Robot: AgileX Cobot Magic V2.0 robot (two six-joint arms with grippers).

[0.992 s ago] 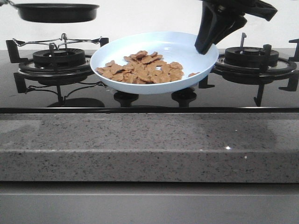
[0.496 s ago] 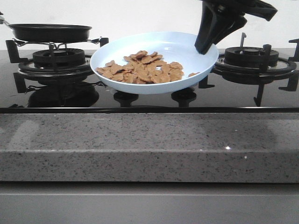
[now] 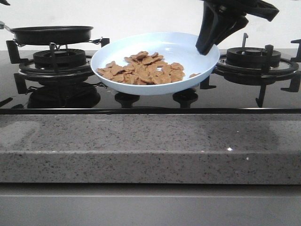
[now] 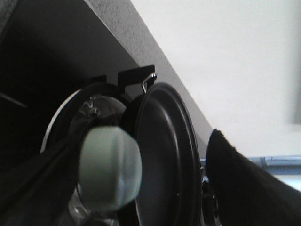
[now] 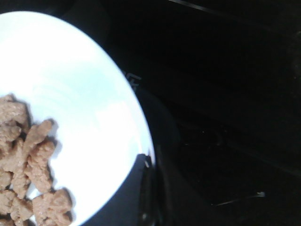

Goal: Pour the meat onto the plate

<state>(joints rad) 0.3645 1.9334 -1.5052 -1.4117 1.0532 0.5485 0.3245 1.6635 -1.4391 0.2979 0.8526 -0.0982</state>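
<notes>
The meat (image 3: 145, 68) already lies heaped in the pale blue plate (image 3: 188, 47), whose far rim the right gripper (image 3: 205, 47) pinches, so pouring looks done. The left gripper (image 4: 141, 188) is releasing the empty frying pan's (image 3: 51, 34) handle; the pan already rests on the left burner.

Right end effector (image 3: 207, 46): cut off by the front view's top edge; only dark fingers reach down to the plate (image 3: 155, 63) rim, and the grip itself cannot be made out.
Right wrist view: plate (image 5: 84, 108) cut by the edge; meat (image 5: 28, 169) partly out of frame; the finger (image 5: 136, 197) at the rim is a dark blur.
Left end effector (image 4: 141, 188): in the left wrist view only blurred dark shapes; not seen in the front view.
Pan handle (image 4: 109, 167): a pale, out-of-focus knob hiding part of the frying pan (image 4: 164, 155).
Frying pan (image 3: 51, 34) in the front view: its handle runs off the left edge.
Hob under the plate: hidden.
</notes>
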